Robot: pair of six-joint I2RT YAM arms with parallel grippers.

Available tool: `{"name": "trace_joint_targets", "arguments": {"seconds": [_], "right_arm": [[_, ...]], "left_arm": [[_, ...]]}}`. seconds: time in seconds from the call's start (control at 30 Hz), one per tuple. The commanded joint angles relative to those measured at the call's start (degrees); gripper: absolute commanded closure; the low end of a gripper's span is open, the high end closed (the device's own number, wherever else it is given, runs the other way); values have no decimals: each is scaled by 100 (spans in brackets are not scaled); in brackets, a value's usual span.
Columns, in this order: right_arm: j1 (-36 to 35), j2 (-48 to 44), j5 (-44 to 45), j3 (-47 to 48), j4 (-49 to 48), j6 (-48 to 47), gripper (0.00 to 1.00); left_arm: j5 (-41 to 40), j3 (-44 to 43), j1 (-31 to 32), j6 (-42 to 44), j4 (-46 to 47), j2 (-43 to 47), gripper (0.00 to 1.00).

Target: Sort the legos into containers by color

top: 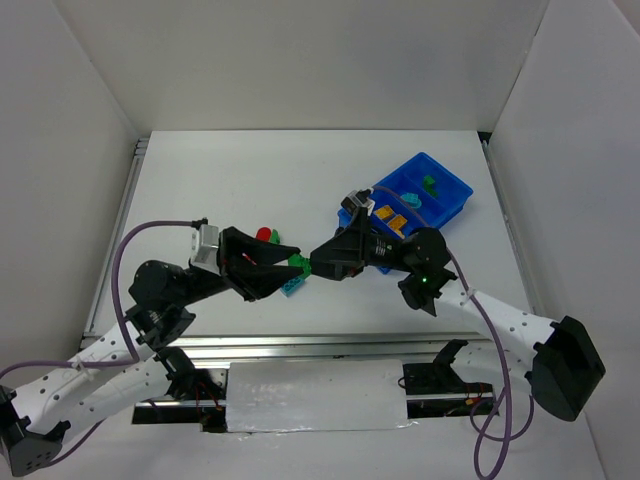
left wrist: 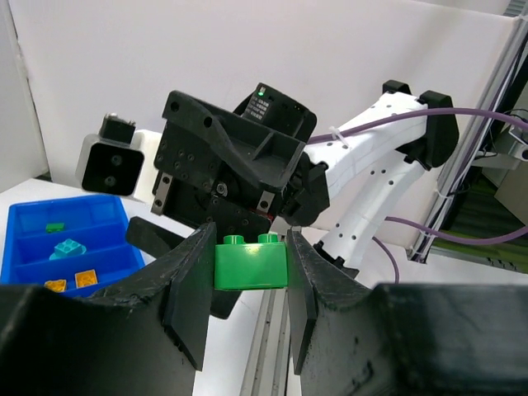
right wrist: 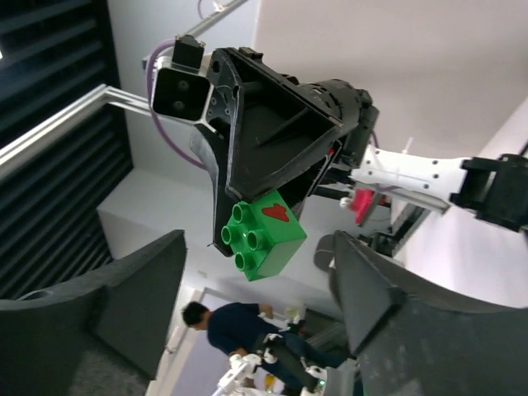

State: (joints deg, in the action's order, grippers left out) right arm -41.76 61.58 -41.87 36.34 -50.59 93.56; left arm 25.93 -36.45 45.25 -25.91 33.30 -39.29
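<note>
My left gripper (top: 293, 262) is shut on a green lego (top: 299, 263) and holds it above the table; in the left wrist view the lego (left wrist: 250, 262) sits clamped between the two pads. My right gripper (top: 318, 258) is open and empty, facing the left gripper tip to tip. In the right wrist view the green lego (right wrist: 260, 235) hangs just beyond my spread fingers (right wrist: 157, 272). A red lego (top: 263, 234), a green one (top: 276, 238) and a teal one (top: 292, 288) lie on the table by the left gripper. The blue tray (top: 448, 172) holds green (top: 430, 184), teal (top: 412, 202) and yellow legos (top: 390, 218).
White walls close in the table at the back and on both sides. An aluminium rail (top: 330, 345) runs along the near edge between the arm bases. The tray (left wrist: 12, 247) shows at the lower left of the left wrist view, behind the right arm.
</note>
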Motion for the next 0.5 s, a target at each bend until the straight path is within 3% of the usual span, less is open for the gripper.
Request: {"name": "trace_joint_targets", "arguments": {"seconds": [0.0, 0.3, 0.33, 0.37, 0.47], "right_arm": [[-174, 117, 240, 242, -839, 514, 23], [-377, 328, 478, 295, -1181, 690, 61], [-377, 354, 460, 312, -1242, 725, 66], [-394, 381, 434, 347, -1313, 777, 83], [-438, 390, 390, 426, -1208, 743, 99]], "left_arm": [[228, -55, 18, 16, 686, 27, 100], [342, -91, 19, 51, 696, -114, 100], [334, -82, 18, 60, 678, -114, 100], [299, -73, 18, 77, 626, -114, 100], [106, -12, 18, 174, 520, -53, 100]]}}
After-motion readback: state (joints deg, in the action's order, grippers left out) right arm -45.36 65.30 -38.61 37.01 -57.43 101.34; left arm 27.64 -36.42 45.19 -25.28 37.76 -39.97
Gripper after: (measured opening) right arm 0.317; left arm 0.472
